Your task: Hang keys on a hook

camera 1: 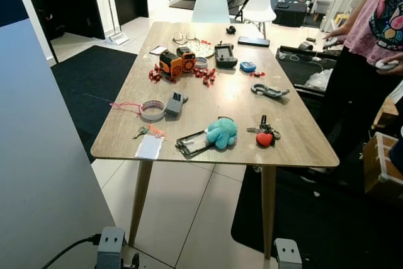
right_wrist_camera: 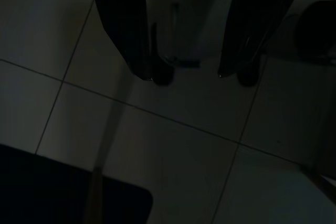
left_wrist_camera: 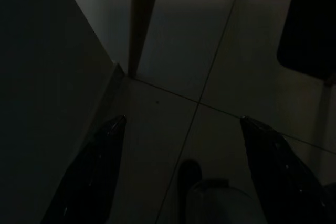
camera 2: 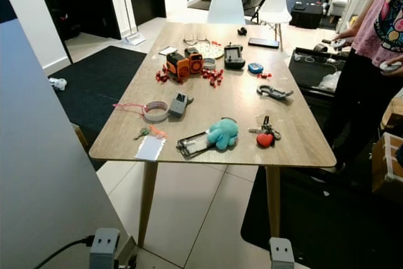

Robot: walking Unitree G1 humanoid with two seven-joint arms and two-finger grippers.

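Keys (camera 1: 265, 131) with a red heart fob lie just beside the teal plush (camera 1: 221, 133). Both grippers, left (left_wrist_camera: 181, 129) and right (right_wrist_camera: 197, 77), hang spread, probably idle; step closer before reaching.

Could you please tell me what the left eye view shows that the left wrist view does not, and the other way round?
Left eye view: the top of the wooden table, with the red-heart keys near its front edge beside a teal octopus plush, and a person standing at its right side. Left wrist view: the left gripper, fingers spread, hanging above the floor in dim light. Shared: the pale tiled floor, a wooden table leg and the grey panel on the robot's left.
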